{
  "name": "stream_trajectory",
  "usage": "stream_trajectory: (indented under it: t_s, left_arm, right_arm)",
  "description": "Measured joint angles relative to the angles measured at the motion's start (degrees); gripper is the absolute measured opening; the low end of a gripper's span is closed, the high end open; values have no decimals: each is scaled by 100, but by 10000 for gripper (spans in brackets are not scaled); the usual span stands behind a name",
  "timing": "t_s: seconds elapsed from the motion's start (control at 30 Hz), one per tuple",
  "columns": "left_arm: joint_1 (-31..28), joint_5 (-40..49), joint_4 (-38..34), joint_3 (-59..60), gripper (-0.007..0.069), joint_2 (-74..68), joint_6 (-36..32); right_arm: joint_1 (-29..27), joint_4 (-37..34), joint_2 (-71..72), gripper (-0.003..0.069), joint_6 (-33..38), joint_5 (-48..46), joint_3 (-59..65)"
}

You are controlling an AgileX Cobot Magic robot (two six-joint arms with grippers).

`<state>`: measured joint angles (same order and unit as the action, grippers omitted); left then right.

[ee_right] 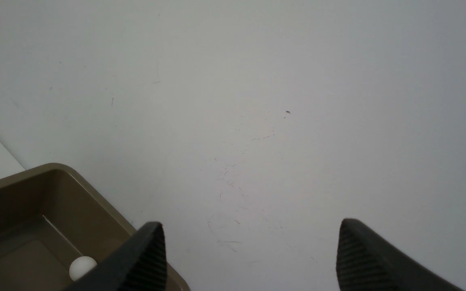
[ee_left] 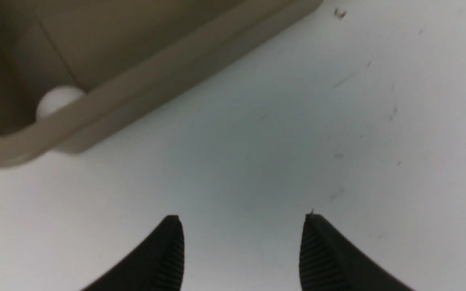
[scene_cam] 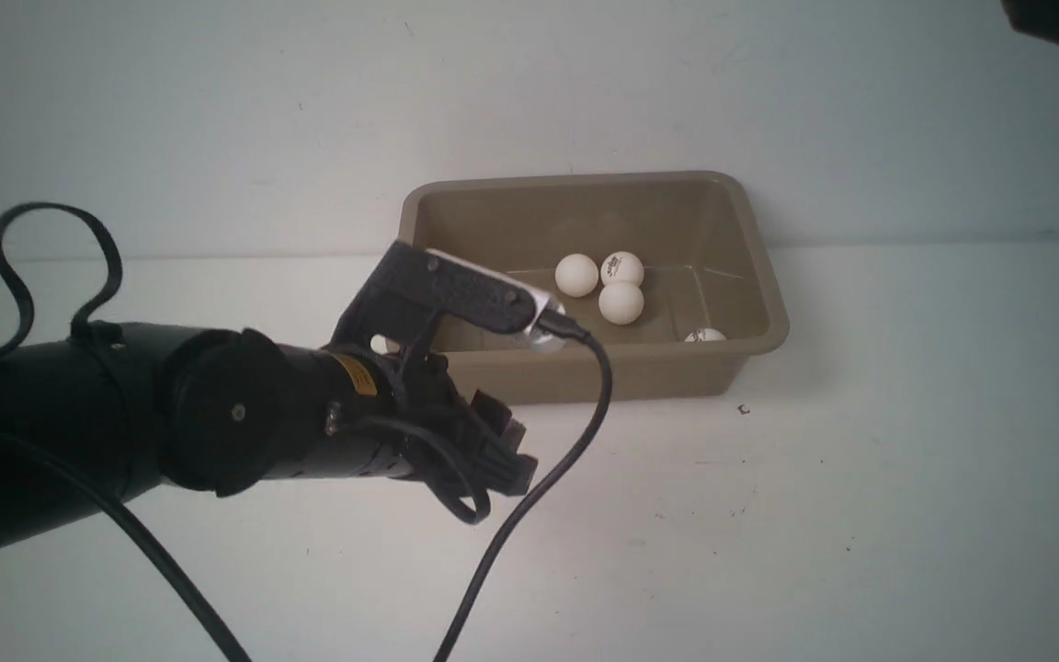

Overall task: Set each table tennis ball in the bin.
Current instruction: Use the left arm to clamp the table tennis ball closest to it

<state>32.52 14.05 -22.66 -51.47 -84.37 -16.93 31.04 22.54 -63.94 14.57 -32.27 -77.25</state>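
Observation:
The taupe bin (scene_cam: 759, 267) stands at mid-table with several white table tennis balls in it. Three of them (scene_cam: 621, 302) cluster in the middle and one (scene_cam: 705, 336) lies by the near wall. My left gripper (scene_cam: 506, 455) hovers over bare table just in front of the bin's near left corner. In the left wrist view it (ee_left: 241, 218) is open and empty, with the bin's rim (ee_left: 144, 76) and a ball (ee_left: 57, 101) inside that corner ahead. My right gripper (ee_right: 251, 224) is open and empty above the table beside the bin (ee_right: 55, 167), where one ball (ee_right: 82, 266) shows.
A black cable (scene_cam: 575, 432) hangs from the left wrist camera down across the table. A dark part of the right arm (scene_cam: 1058, 18) shows at the top right corner. A pale wall rises behind the bin.

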Motion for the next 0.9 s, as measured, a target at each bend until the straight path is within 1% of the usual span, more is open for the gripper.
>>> stream_trajectory:
  t_s: [0.17,0.2,0.23,0.27,0.37,0.5,0.6,0.7,0.73,0.77,0.87,0.9]
  left_arm:
    - [12,102,-607,-232,314,584,-707]
    - [11,116,-642,-239,310,646,-744]
    - [11,199,-747,-252,295,866,-1045]
    - [11,227,-765,-252,293,927,-1116]
    - [11,346,-829,-252,273,1388,-1627]
    - [-158,346,-838,-252,268,1566,-1819]
    - [-529,347,-806,-252,268,1571,-1891]
    - [-1139,352,-774,-252,268,1564,-1897]
    - [-1497,352,-753,-252,268,1531,-1897]
    - [-1699,352,-754,-252,268,1495,-1901]
    - [-2355,334,-740,-252,268,1231,-2100]
    - [-2480,326,-764,-252,268,1155,-2167]
  right_arm:
    - [0,0,0,513,-24,0,0]
    - [0,0,0,513,-29,7,0]
    - [0,0,0,513,-57,11,0]
    - [0,0,0,513,-58,10,0]
    - [0,0,0,513,-89,86,0]
    - [0,0,0,513,-109,105,0]
    - [0,0,0,513,-111,118,0]
    - [0,15,0,513,-174,113,0]
    - [0,44,0,513,-193,107,0]
    - [0,47,0,513,-200,107,0]
    - [0,64,0,513,-219,107,0]
    - [0,64,0,513,-224,107,0]
